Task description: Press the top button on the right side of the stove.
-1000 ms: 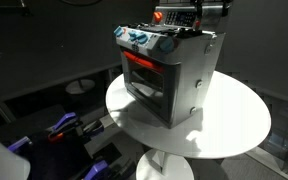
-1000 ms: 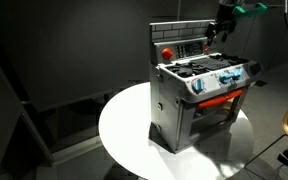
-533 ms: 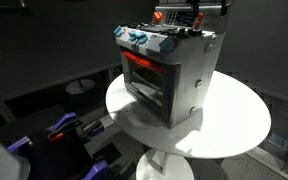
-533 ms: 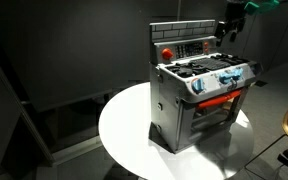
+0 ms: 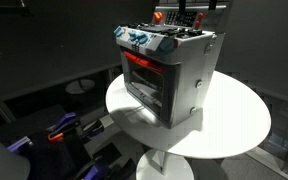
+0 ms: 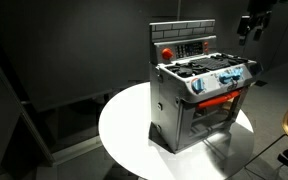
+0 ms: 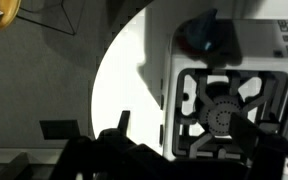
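One stove sits centred on the worktop. The claw hovers at its two o'clock, well apart, seemingly empty; how open, cannot tell. Pressing well likely means lining up with the panel's right end, then easing straight in.

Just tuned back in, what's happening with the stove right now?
The toy stove sits on the round white table. The gripper hangs in the air beside the rear control panel, touching nothing; over the last second it has pulled away from the panel. Its jaws are too dark to read.
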### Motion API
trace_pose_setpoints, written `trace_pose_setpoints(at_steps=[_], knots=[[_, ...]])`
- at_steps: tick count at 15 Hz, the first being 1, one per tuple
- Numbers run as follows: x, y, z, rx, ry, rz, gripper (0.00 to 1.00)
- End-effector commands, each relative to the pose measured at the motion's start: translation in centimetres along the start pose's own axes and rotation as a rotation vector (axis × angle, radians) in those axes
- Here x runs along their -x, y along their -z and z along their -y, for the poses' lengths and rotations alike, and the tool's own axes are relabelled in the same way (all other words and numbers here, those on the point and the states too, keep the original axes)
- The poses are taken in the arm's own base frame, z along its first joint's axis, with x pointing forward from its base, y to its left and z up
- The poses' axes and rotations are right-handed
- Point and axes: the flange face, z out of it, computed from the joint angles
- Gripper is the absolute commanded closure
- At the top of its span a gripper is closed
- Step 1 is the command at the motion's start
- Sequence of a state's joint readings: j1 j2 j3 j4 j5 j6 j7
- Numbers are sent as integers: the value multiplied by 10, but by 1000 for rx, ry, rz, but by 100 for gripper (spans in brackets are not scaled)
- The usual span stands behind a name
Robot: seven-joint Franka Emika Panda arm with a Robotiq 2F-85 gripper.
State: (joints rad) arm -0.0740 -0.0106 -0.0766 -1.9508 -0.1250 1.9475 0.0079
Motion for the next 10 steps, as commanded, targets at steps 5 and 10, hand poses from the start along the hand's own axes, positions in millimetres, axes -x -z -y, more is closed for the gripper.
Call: trace_pose_setpoints(at_steps=[5,10], knots=[[89,-1,-15,-51,24,76,0],[142,1,-23,-67,43,113,0]])
